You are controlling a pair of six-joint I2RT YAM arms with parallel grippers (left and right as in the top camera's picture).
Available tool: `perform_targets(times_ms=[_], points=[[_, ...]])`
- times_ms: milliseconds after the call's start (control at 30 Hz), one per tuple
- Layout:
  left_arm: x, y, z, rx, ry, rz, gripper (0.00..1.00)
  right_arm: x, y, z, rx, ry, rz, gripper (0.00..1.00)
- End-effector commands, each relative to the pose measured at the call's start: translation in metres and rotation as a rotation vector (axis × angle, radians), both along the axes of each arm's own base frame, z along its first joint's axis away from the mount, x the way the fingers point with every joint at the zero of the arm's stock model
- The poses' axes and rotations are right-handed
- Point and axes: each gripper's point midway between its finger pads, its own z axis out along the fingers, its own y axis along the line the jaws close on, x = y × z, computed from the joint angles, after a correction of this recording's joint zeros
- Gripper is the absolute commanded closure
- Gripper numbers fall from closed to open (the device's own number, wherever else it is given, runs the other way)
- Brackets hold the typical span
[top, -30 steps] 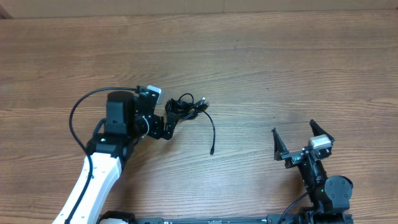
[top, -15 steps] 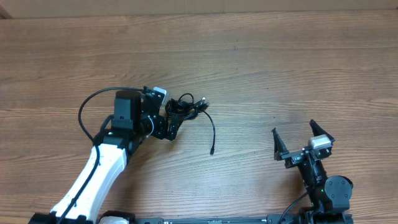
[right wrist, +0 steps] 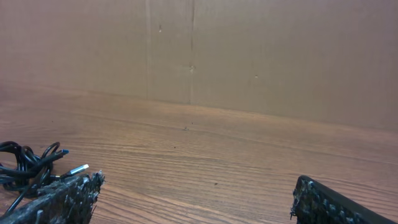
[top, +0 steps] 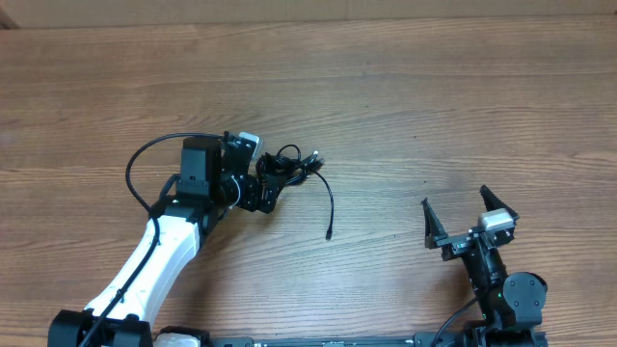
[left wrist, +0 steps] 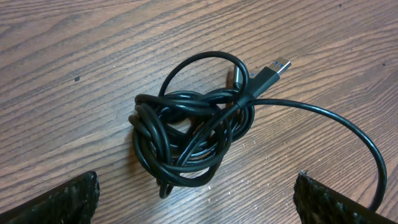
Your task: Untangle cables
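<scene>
The cables (top: 287,168) lie bunched in a small black knot on the wooden table, left of centre. One loose strand curves down from the knot to a small plug (top: 329,234). In the left wrist view the knot (left wrist: 189,134) fills the middle, and a silvery plug (left wrist: 280,65) sticks out at its upper right. My left gripper (top: 267,185) is open right at the knot's left side, its fingertips (left wrist: 78,199) wide apart, with the knot's near edge just ahead of the gap and nothing held. My right gripper (top: 461,214) stands open far to the right, empty. The knot (right wrist: 25,165) shows at the left edge of its view.
The table (top: 434,106) is bare brown wood. A thick black wire (top: 135,173) loops out from the left arm's wrist. A brown wall (right wrist: 249,56) rises behind the table's far edge in the right wrist view.
My left arm has shifted a little to the right, bringing its open gripper closer against the knot. The cables and the right arm have not moved.
</scene>
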Motion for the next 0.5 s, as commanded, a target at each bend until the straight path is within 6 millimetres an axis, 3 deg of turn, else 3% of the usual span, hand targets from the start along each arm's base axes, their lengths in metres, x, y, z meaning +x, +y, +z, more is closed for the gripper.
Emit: perform_targets(times_ms=[0, 467], points=[[0.0075, -0.0035, 0.0097, 0.002, -0.035, -0.018, 0.00, 0.0004, -0.0015, -0.0021, 0.006, -0.001, -0.008, 0.00], [0.0065, 0.0015, 0.0054, 0.027, -0.021, 0.001, 0.00, 0.0004, -0.0016, -0.0022, 0.006, 0.000, -0.008, 0.00]])
